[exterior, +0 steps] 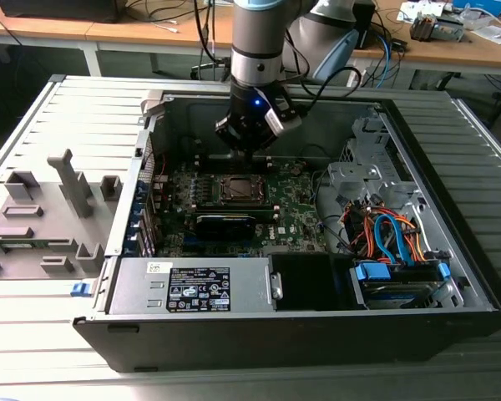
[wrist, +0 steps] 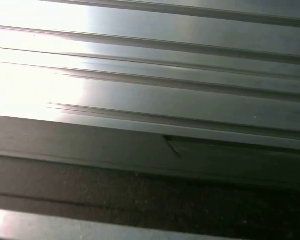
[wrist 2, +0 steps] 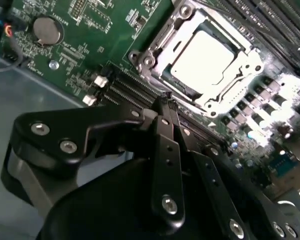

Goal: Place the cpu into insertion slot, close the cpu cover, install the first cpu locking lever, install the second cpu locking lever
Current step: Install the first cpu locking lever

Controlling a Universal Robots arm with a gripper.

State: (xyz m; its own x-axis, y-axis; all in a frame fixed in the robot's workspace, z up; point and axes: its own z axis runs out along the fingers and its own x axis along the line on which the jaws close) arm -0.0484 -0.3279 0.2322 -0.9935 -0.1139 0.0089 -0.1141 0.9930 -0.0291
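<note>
The cpu (wrist 2: 205, 52), a pale silver square chip, lies flat in its socket on the green motherboard (wrist 2: 90, 55). The cpu cover (wrist 2: 187, 20), a silver metal frame, lies down around the chip. In the exterior view the cpu (exterior: 236, 189) sits mid-board inside the open computer case. My gripper (wrist 2: 166, 102) hovers just beside the socket with its black fingers (wrist 2: 162, 135) pressed together and nothing between them. In the exterior view the gripper (exterior: 247, 144) hangs above the board, just behind the socket. How the locking levers stand I cannot tell.
A long black card (exterior: 225, 224) lies in front of the socket. The power supply (exterior: 192, 288) fills the case's front, with coloured cables (exterior: 392, 234) and a drive bay (exterior: 397, 276) on the exterior view's right. A grey fixture (exterior: 42, 217) stands outside on the left. Ribbed metal (wrist: 150, 90) is in the first wrist view.
</note>
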